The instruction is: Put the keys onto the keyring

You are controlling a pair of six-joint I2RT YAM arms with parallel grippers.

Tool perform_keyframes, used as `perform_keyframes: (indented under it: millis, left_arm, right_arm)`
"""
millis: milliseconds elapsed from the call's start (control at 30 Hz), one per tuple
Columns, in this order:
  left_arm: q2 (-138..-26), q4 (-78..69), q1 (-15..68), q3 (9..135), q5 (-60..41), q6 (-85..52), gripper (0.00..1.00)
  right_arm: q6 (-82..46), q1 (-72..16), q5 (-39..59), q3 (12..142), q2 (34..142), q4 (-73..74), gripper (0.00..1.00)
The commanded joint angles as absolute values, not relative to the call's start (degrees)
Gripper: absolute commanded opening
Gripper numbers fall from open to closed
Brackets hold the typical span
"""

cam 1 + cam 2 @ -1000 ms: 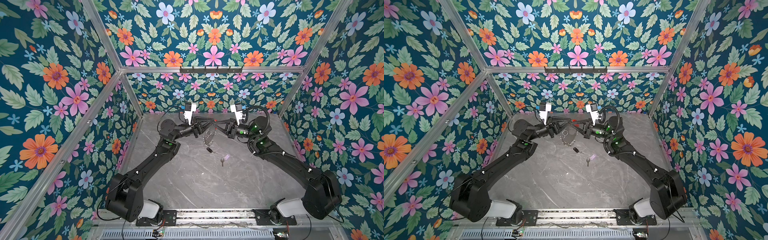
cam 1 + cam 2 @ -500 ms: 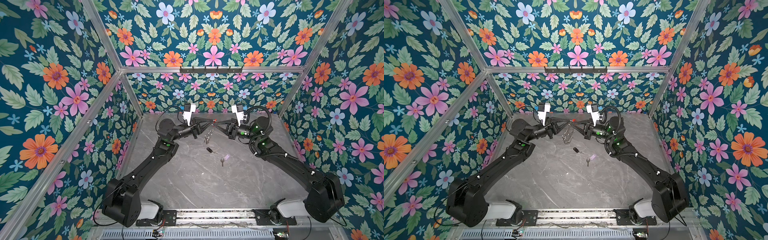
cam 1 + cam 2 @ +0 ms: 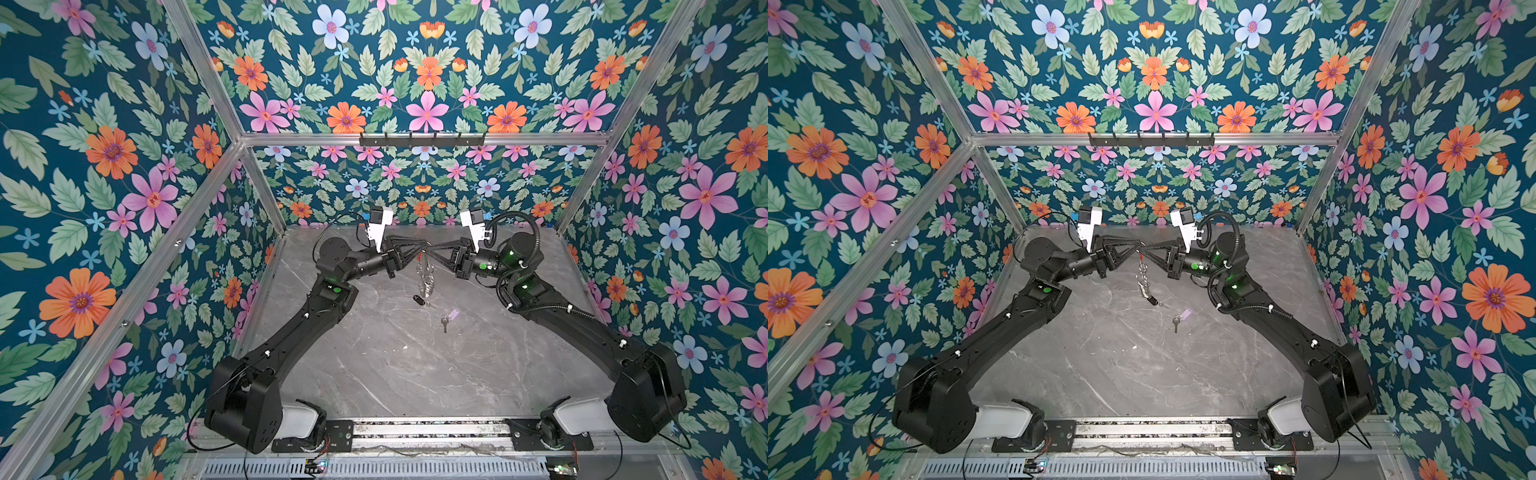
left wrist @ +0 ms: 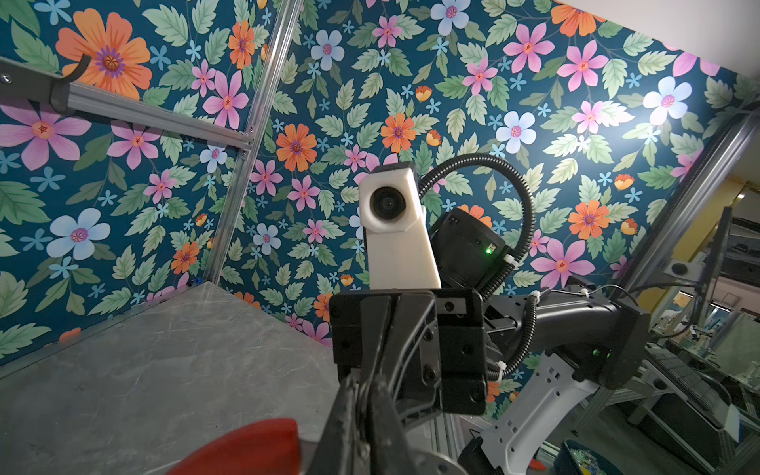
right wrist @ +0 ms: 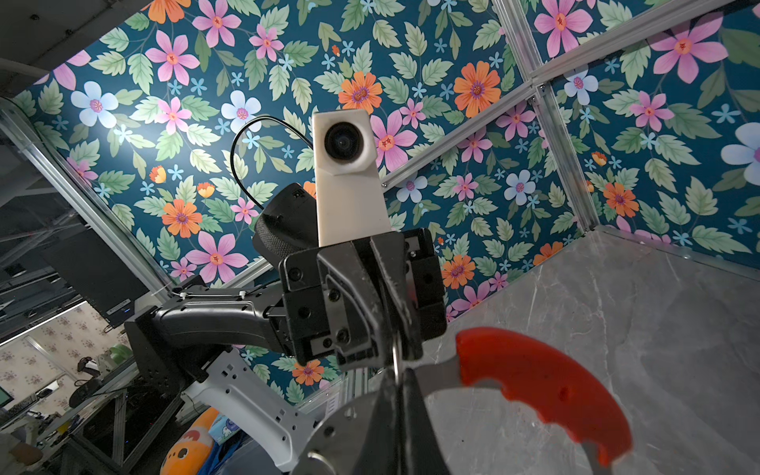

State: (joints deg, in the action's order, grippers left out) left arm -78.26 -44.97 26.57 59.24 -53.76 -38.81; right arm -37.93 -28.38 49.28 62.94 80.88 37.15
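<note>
While my two arms meet over the far middle of the surface, my left fingers and right fingers are each pinched narrow on the keyring. They hold it up between them so its small silver rings dangle toward the surface. The hoop's red section sits just beside my right fingertips. I judge this to be the opening step: the hoop must be parted before a tag can go on. I count two keys. The black tag lies right under the dangling rings, and I cannot tell whether they touch. The lilac tag lies nearer and to the right, apart. There is one keyring, with silver rings too small to count. Next, one pair of fingers should let go and fetch a tag.
</note>
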Motion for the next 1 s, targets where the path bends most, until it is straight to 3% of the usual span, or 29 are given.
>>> perform_keyframes:
  millis: [0,100,167,267,467,767,967]
  left_arm:
    - [-78.2,-45.5,26.5,59.6,-54.7,-38.5,0.0]
    - [-77.8,-43.7,26.5,59.9,-55.1,-37.1,0.0]
    - [-77.3,-38.5,26.5,61.1,-55.7,-33.8,0.0]
    - [-76.6,-23.6,26.5,65.2,-57.1,-24.3,0.0]
    - [-78.4,2.6,26.5,75.1,-61.8,-8.9,0.0]
    - [-78.2,3.6,26.5,75.7,-62.6,-8.1,0.0]
    - [-78.1,1.0,26.5,74.9,-62.8,-9.6,0.0]
  right_arm:
    - [-37.9,-28.5,49.6,63.5,80.8,39.0,0.0]
    - [-36.2,-28.5,48.9,63.8,80.3,35.6,0.01]
    - [-32.3,-28.3,48.0,64.3,79.1,29.1,0.22]
    - [-22.4,-28.1,45.4,65.7,76.2,15.9,0.31]
    - [-11.8,-27.1,47.5,71.2,75.8,0.0,0.29]
    - [-14.3,-27.2,53.2,73.6,79.5,1.3,0.24]
    - [-15.1,-27.7,53.4,73.1,79.9,2.5,0.16]
